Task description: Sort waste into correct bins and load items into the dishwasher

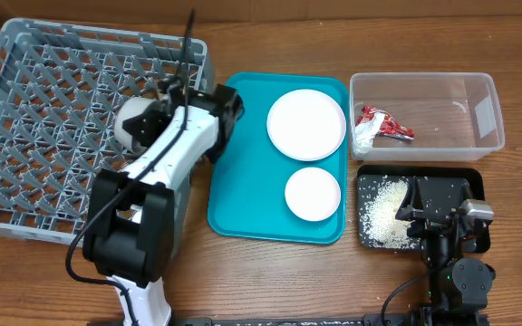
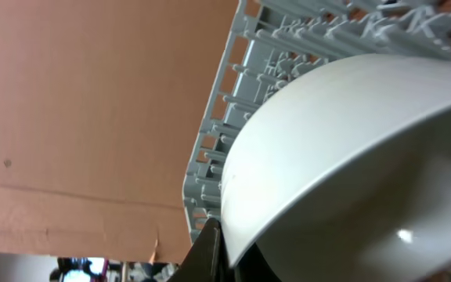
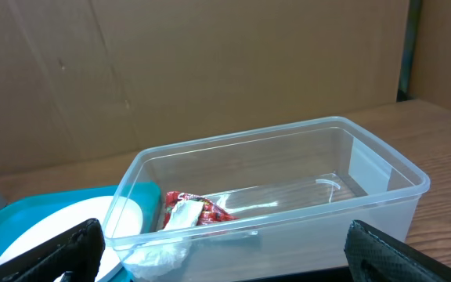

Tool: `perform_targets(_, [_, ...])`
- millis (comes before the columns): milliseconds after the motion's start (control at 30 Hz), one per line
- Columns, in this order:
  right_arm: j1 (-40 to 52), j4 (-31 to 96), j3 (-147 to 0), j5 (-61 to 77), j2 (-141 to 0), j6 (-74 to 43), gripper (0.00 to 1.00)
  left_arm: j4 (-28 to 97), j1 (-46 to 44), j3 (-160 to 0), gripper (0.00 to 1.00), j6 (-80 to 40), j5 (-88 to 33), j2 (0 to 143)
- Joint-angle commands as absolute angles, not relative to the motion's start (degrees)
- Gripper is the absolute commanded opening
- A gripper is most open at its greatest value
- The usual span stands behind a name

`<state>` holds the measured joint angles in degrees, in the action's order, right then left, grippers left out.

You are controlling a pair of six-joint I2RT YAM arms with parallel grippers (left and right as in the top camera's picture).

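Note:
A white bowl (image 1: 135, 128) hangs tilted over the right part of the grey dishwasher rack (image 1: 43, 109), with my left gripper (image 1: 163, 107) shut on its rim. In the left wrist view the bowl (image 2: 351, 157) fills the right side, one dark finger (image 2: 208, 252) pressed against its edge, rack pegs (image 2: 245, 86) behind it. My right gripper (image 1: 438, 201) stands open over the black tray (image 1: 472, 177), which holds white rice grains (image 1: 381, 214). The red-and-white wrapper (image 1: 383, 124) lies in the clear tub (image 1: 488, 113). The right wrist view shows the tub (image 3: 382, 200) and wrapper (image 3: 193, 211) ahead of the wide-apart fingers (image 3: 57, 254).
A flat teal tray (image 1: 243, 181) lies between rack and bins, carrying a large white plate (image 1: 306, 124) and a smaller white dish (image 1: 313, 193). My left arm (image 1: 166, 167) stretches across the rack's right wall. A cardboard wall (image 3: 210, 70) stands behind the table.

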<state>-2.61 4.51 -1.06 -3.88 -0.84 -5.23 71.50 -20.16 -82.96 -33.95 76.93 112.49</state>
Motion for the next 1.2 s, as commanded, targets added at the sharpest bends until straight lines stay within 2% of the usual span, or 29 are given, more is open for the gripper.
perform_targets(0, [-2.63,4.16,-0.45,-4.34,-0.16,-4.86,1.0,72.58,-22.76,-82.41,0.07,-33.34,74.65,113.08])
perform_targets(100, [-2.63,4.16,-0.45,-4.34,-0.16,-4.86,1.0,74.3,-23.81,-82.41,0.31,-34.37,72.2,113.08])
perform_targets(167, [-2.63,4.16,-0.45,-4.34,-0.16,-4.86,1.0,76.07,-24.16,-82.41,0.34,-36.6,70.54,113.03])
perform_targets(300, [-2.63,4.19,-0.45,-4.34,-0.16,-4.86,1.0,82.26,-24.62,-83.74,0.56,-42.94,68.97,112.38])
perform_targets(367, [-2.63,4.16,-0.45,-4.34,-0.16,-4.86,1.0,86.15,-24.97,-85.84,0.74,-46.59,67.66,111.46])
perform_targets(400, [-2.63,4.16,-0.45,-4.34,-0.16,-4.86,1.0,87.88,-25.19,-87.33,0.94,-47.77,66.48,110.87])
perform_targets(433, [-2.63,4.16,-0.45,-4.34,-0.16,-4.86,1.0,89.14,-25.41,-89.1,1.0,-48.05,64.79,110.19])
perform_targets(667, [-2.63,4.16,-0.45,-4.34,-0.16,-4.86,1.0,89.8,-26.33,-102.78,1.0,-46.04,47.22,106.17])
perform_targets(733, [-2.63,4.16,-0.45,-4.34,-0.16,-4.84,1.0,87.92,-26.33,-105.93,1.0,-42.11,38.22,105.38])
perform_targets(833, [-2.63,4.19,-0.45,-4.34,-0.16,-4.86,1.0,81.03,-26.33,-107.63,1.0,-28.62,20.43,104.07])
perform_targets(967, [-2.63,4.19,-0.45,-4.34,-0.16,-4.86,1.0,75.72,-26.81,-107.11,0.94,-21.85,0.6,104.16])
perform_targets(1033, [-2.63,4.16,-0.45,-4.34,-0.16,-4.86,1.0,74.63,-27.83,-106.15,0.9,-19.57,-3.14,104.36])
perform_targets(1167, [-2.63,4.16,-0.45,-4.34,-0.16,-4.86,1.0,73.17,-30.94,-103.0,0.9,-19.31,-3.07,104.92])
